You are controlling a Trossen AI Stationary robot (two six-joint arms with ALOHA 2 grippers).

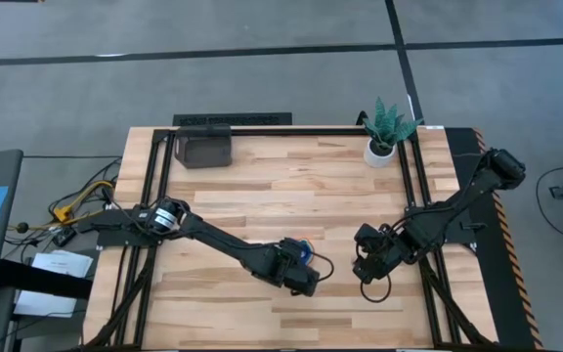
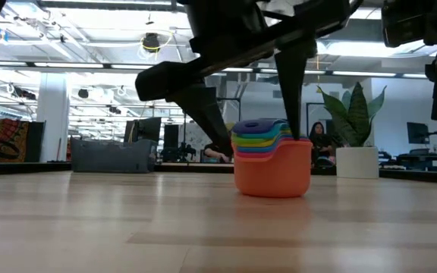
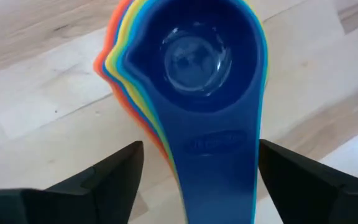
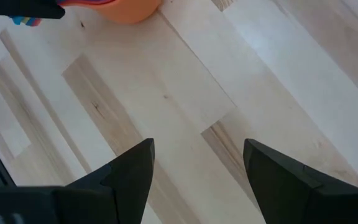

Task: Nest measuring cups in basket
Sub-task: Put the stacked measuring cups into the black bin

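**Inspector A:** Start with the left gripper. What is the state of its fingers?

**Inspector B:** Apart. In the left wrist view the two dark fingers stand on either side of the dark blue handle, with clear worktop showing between the left finger and the handle and the right finger almost against it. Nothing is clamped.

**Inspector A:** And what lies between them?

**Inspector B:** The stack of measuring cups, nested one inside another. The dark blue cup sits innermost and on top, then lighter blue, green, yellow and red rims show, with the orange cup outermost at the bottom. The handles lie fanned and point towards the wrist camera.

**Inspector A:** Position on the worktop?

**Inspector B:** The stack stands upright directly on the wood, in the near middle of the worktop, under the left gripper's tip. Only a trace of blue shows from the high view.

**Inspector A:** The basket?

**Inspector B:** At the far left corner of the worktop, well apart from the stack. I cannot see inside it.

**Inspector A:** The right gripper?

**Inspector B:** Fingers apart, holding nothing, above bare wood just to the right of the stack. The orange cup's base shows at the edge of its wrist view.

**Inspector A:** Anything else?

**Inspector B:** A white pot with a green plant at the far right of the worktop.
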